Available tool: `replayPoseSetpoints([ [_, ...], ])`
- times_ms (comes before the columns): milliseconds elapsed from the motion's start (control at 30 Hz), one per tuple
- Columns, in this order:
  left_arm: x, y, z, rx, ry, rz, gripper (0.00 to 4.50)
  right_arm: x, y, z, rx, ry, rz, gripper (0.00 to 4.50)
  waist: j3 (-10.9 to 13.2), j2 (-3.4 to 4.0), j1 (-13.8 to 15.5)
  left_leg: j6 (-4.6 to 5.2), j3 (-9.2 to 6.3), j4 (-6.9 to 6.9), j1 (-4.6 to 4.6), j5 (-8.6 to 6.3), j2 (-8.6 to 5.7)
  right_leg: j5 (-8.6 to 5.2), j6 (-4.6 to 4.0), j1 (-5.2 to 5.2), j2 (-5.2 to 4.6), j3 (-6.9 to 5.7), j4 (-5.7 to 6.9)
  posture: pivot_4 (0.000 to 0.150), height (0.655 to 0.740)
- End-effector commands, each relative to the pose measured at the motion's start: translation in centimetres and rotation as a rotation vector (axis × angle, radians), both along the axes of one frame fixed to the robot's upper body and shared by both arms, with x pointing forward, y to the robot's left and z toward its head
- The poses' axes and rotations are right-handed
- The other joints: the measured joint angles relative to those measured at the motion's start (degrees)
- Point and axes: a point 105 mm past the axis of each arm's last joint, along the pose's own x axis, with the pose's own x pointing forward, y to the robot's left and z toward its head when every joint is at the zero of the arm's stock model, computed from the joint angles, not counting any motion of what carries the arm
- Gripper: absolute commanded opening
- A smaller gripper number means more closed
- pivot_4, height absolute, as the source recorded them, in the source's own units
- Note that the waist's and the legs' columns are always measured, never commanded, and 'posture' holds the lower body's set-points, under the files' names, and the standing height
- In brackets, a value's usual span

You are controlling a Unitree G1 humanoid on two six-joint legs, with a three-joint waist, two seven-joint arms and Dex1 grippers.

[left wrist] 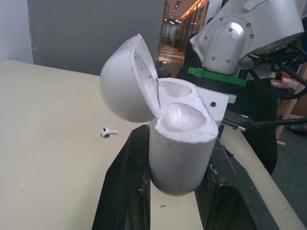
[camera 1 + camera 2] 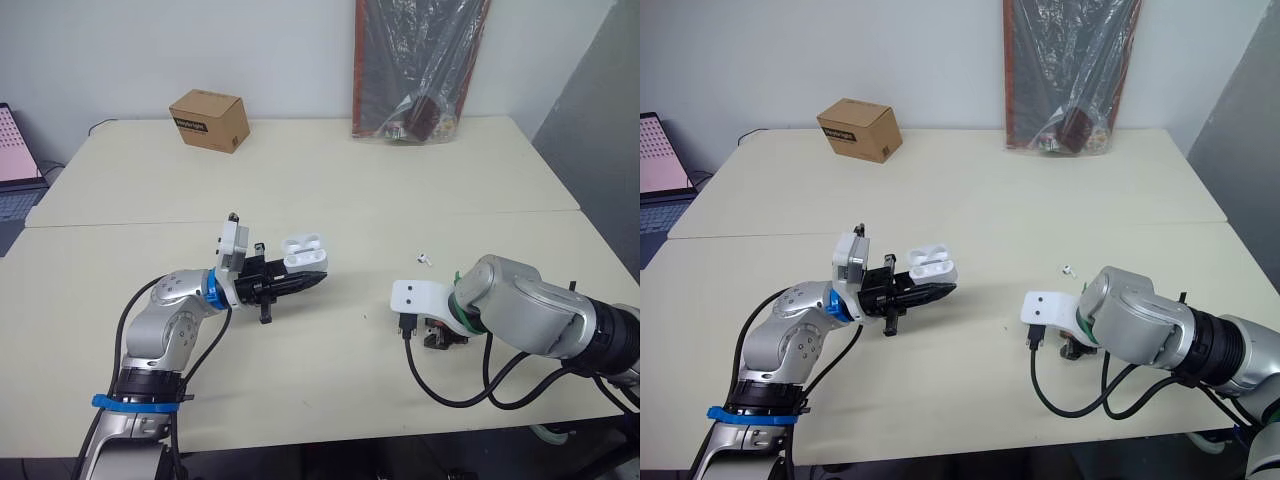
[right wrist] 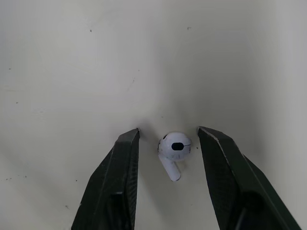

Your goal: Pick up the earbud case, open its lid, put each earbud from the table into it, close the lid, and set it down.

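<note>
Currently my left gripper (image 2: 305, 281) is clenched on the earbud case (image 1: 180, 143), one black finger pressed flat against each side of the white body, and holds it clear of the desk (image 2: 300, 180). The case sits between the fingertips with its rounded base toward my wrist. Its lid (image 1: 127, 81) is swung open on the hinge and stands tilted to one side of the body. Two sockets (image 1: 180, 115) face away from the gripper and show as bare white hollows. My right gripper (image 3: 168, 130) is released, pointed down at the desk. Its two fingers (image 3: 120, 177) are spread and straddle one earbud (image 3: 173, 147). This earbud lies on the desk between the fingertips, with a visible gap to each finger, so neither finger touches it. Its rounded head is level with the tips and its stem points back toward my wrist. The fingertips are close to the desk surface; I cannot tell whether they touch it. A second earbud (image 2: 425, 257) lies on the desk just beyond the right gripper, apart from it, and well apart from the left gripper and the case. Far ahead of both grippers, near the back edge of the desk, stand a cardboard box (image 2: 209, 120) and a dark item wrapped in clear plastic (image 2: 420, 70).
</note>
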Motion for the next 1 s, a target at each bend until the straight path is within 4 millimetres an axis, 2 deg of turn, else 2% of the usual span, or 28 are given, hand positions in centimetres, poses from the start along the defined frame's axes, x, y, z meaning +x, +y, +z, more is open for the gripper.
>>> replayPoseSetpoints([
  [33, -0.4, -0.3, 0.9, -0.011, -0.053, -0.012, 0.77, 0.2, -0.6, 0.1, -0.029, -0.011, -0.017, 1.93, 0.0, 0.0, 0.0, 0.0, 0.0, 0.0, 0.0, 0.0, 0.0, 0.0, 0.0, 0.0, 0.0, 0.0, 0.0, 0.15, 0.74],
  [300, -0.3, -0.3, 0.9, -0.013, -0.053, -0.009, 0.77, 0.2, -0.7, 0.2, -0.035, -0.009, -0.018, 1.93, 0.0, 0.0, 0.0, 0.0, 0.0, 0.0, -0.01, 0.0, -0.01, 0.0, 0.0, 0.0, -0.01, 0.0, -0.01, 0.15, 0.74],
  [400, -0.3, -0.3, 0.9, -0.014, -0.054, -0.008, 0.77, 0.2, -0.5, 0.2, -0.032, -0.011, -0.012, 1.34, 0.0, 0.0, 0.0, 0.0, 0.0, 0.0, -0.01, 0.0, -0.01, 0.0, 0.0, 0.0, -0.01, 0.0, -0.01, 0.15, 0.74],
  [500, -0.3, -0.3, 0.9, -0.014, -0.054, -0.005, 0.77, 0.3, -0.5, 0.2, -0.034, -0.012, -0.01, 0.38, 0.0, 0.0, 0.0, 0.0, 0.0, 0.0, -0.01, 0.0, 0.0, 0.0, 0.0, 0.0, -0.01, 0.0, -0.01, 0.15, 0.74],
  [800, -0.3, -0.3, 0.9, -0.014, -0.054, 0.002, 0.77, 0.3, -0.5, 0.3, -0.037, -0.014, -0.006, 0.34, 0.0, 0.0, 0.0, 0.0, 0.0, 0.0, -0.01, 0.0, 0.0, 0.0, 0.0, 0.0, 0.0, 0.0, -0.01, 0.15, 0.74],
  [1000, -0.2, -0.1, 1.0, -0.018, -0.057, 0.018, 0.77, 0.6, -0.2, 2.0, 0.044, -0.1, 0.061, 0.34, 0.0, 0.01, 0.0, 0.0, 0.01, -0.01, -0.03, 0.0, -0.01, 0.0, 0.01, -0.02, -0.01, 0.01, -0.01, 0.15, 0.74],
])
